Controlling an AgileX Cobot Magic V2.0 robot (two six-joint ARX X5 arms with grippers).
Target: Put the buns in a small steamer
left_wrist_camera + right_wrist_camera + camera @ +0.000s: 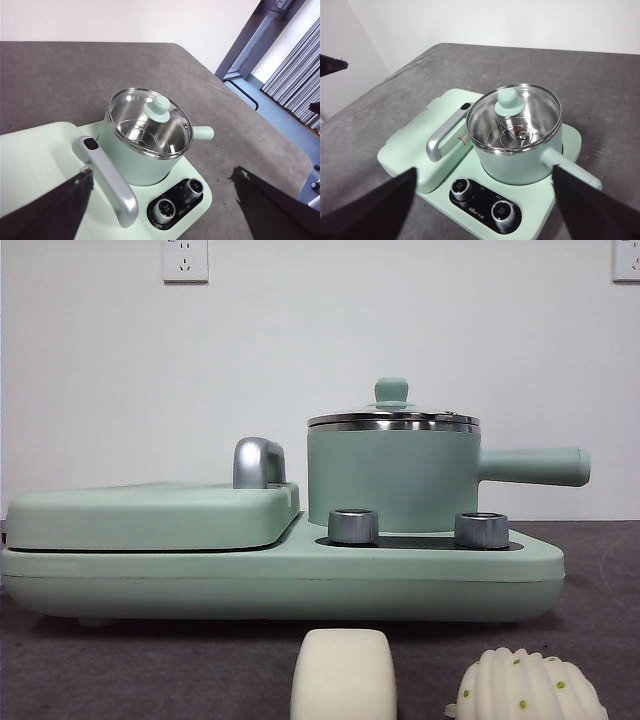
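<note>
The small steamer (390, 475) stands on the right half of a mint-green cooker base (280, 585), with its glass lid on and its long handle pointing right. Two buns lie on the grey table in front of the base: a smooth block (343, 675) and a ribbed dome with green dots (527, 690). Neither arm shows in the front view. My left gripper (162, 172) hangs open high above the steamer (142, 155). My right gripper (484, 169) is also open, high over the steamer (520, 160). Both wrist views leave the buns out of sight.
A flat mint-green grill cover (150, 515) with a chrome handle (258, 462) fills the base's left half. Two steel knobs (353, 526) (481, 530) sit below the steamer. The table's edge (235, 107) drops off beyond the steamer handle.
</note>
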